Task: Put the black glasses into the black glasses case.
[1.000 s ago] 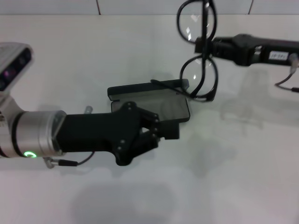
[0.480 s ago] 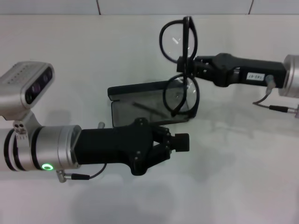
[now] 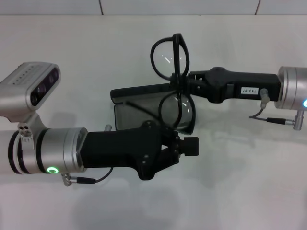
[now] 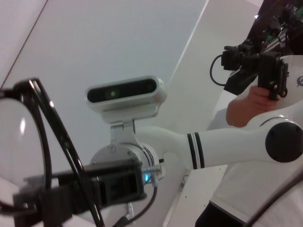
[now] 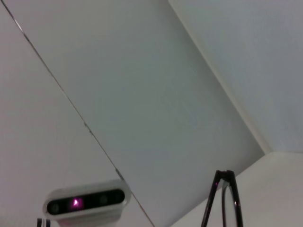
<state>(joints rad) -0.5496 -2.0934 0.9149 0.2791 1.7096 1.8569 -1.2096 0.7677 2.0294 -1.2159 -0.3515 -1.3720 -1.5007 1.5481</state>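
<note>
- Head view: my left gripper (image 3: 191,146) reaches in from the left and hangs over the near edge of the black glasses case (image 3: 144,103). Its fingers look pressed together and hold nothing.
- The black glasses case lies open on the white table (image 3: 240,191), with the lid standing at the far side and the grey lining visible.
- The black glasses (image 3: 173,81) hang above the right part of the open case, turned on edge, one lens above the other, not yet inside.
- My right gripper (image 3: 184,84) comes from the right and pinches the glasses at the bridge of the frame.
- Left wrist view: the glasses (image 4: 45,137) appear close, gripped by the right gripper (image 4: 42,203).
- Right wrist view: only the frame top (image 5: 225,198) is visible.
</note>
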